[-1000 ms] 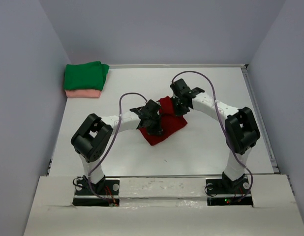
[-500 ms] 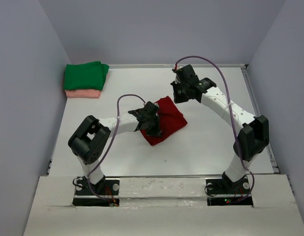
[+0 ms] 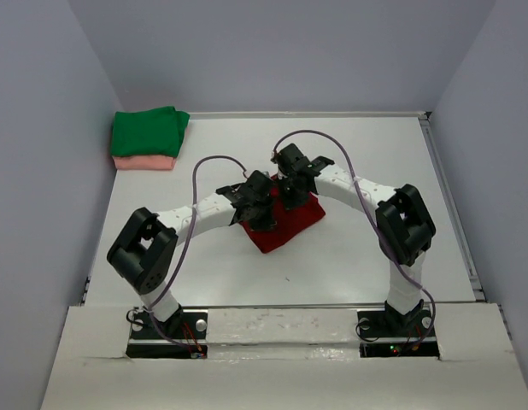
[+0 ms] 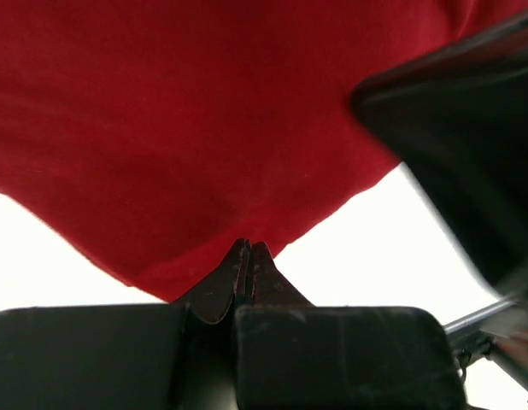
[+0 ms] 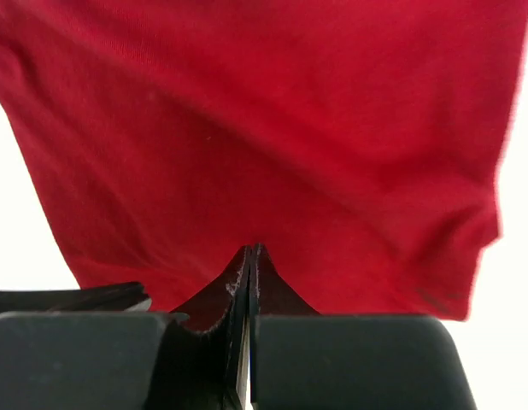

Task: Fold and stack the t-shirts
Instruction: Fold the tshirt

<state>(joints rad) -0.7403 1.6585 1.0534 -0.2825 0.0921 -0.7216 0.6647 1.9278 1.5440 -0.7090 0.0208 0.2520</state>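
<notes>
The dark red t-shirt lies folded into a small square in the middle of the table. Both grippers are above it, close together. My left gripper is over its left part, jaws shut, tips at the cloth's near edge. My right gripper is over its far part, jaws shut, tips just above the red cloth. No cloth shows between either pair of fingers. The red shirt fills the left wrist view and the right wrist view. The green t-shirt lies folded on the pink t-shirt at the far left.
The green-and-pink stack sits against the left wall. A raised rail runs along the table's right side. Part of the right arm crowds the left wrist view.
The right gripper shifted a little left, over the far part of the red shirt. The left gripper shifted slightly further back over the shirt.
</notes>
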